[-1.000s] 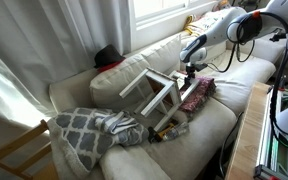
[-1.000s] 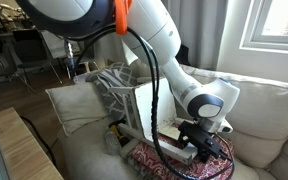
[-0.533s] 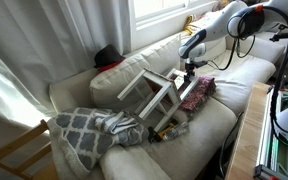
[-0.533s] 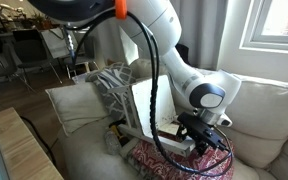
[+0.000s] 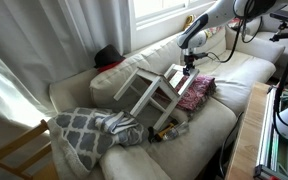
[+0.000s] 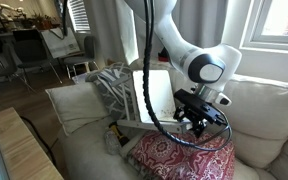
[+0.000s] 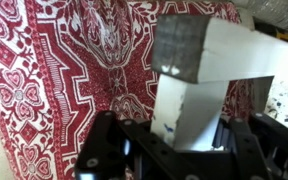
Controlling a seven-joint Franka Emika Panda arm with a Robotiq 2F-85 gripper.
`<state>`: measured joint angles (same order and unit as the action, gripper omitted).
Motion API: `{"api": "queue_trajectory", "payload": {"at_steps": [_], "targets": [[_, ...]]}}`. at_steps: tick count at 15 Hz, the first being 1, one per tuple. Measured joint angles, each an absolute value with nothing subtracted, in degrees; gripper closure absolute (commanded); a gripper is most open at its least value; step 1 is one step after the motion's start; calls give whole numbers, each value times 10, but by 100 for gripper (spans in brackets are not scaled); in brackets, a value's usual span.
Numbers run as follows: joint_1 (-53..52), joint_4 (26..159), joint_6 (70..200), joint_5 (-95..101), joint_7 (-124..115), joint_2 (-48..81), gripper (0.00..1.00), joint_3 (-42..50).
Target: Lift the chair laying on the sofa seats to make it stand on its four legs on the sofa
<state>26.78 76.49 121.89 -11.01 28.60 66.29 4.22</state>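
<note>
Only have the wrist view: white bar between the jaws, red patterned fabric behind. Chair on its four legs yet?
Observer: No. In an exterior view the chair is tilted: the end at the gripper is up, the other end sits low on the sofa.
Operator: Anything near the low end?
Observer: A grey-and-white patterned blanket is heaped on the seat next to it.
Operator: What is the red fabric?
Observer: In an exterior view the red fabric is a flat patterned cloth lying on the seat just below the gripper.
</note>
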Motion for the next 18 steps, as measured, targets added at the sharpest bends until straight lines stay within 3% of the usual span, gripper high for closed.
{"api": "queue_trajectory", "payload": {"at_steps": [18], "targets": [[251, 1132, 1485, -25, 255, 391, 100, 44]]}}
